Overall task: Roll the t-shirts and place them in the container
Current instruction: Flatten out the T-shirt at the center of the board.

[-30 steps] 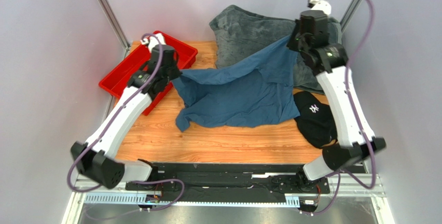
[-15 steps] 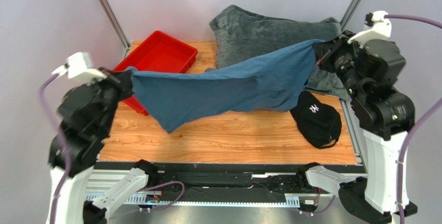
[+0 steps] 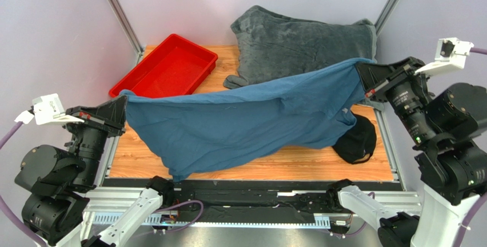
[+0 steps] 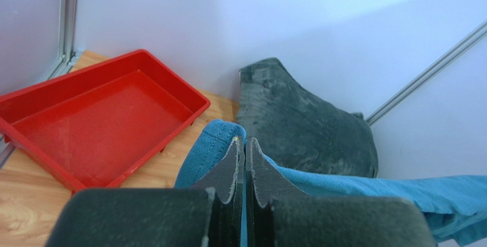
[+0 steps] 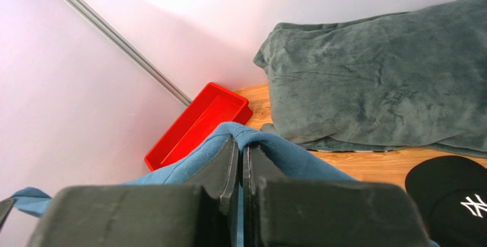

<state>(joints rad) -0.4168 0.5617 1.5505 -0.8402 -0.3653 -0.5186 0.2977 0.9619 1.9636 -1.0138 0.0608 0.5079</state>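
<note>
A plain teal-blue t-shirt (image 3: 246, 122) hangs stretched in the air between both arms, sagging over the wooden table with its low edge near the front. My left gripper (image 3: 121, 100) is shut on its left end, high at the left side; blue cloth (image 4: 212, 144) folds over the closed fingertips (image 4: 244, 142). My right gripper (image 3: 361, 70) is shut on the right end, raised at the right side, with the hem (image 5: 257, 135) pinched between its fingers (image 5: 240, 144).
An empty red tray (image 3: 166, 68) sits at the back left. A fuzzy grey blanket (image 3: 303, 38) lies heaped at the back. A black cap (image 3: 357, 141) rests at the right, partly under the shirt. Wooden table surface (image 3: 320, 164) shows at the front.
Both arms have swung up and outward toward the near side, lifting the t-shirt off the table and pulling it wide and taut. Both grips stayed shut.
</note>
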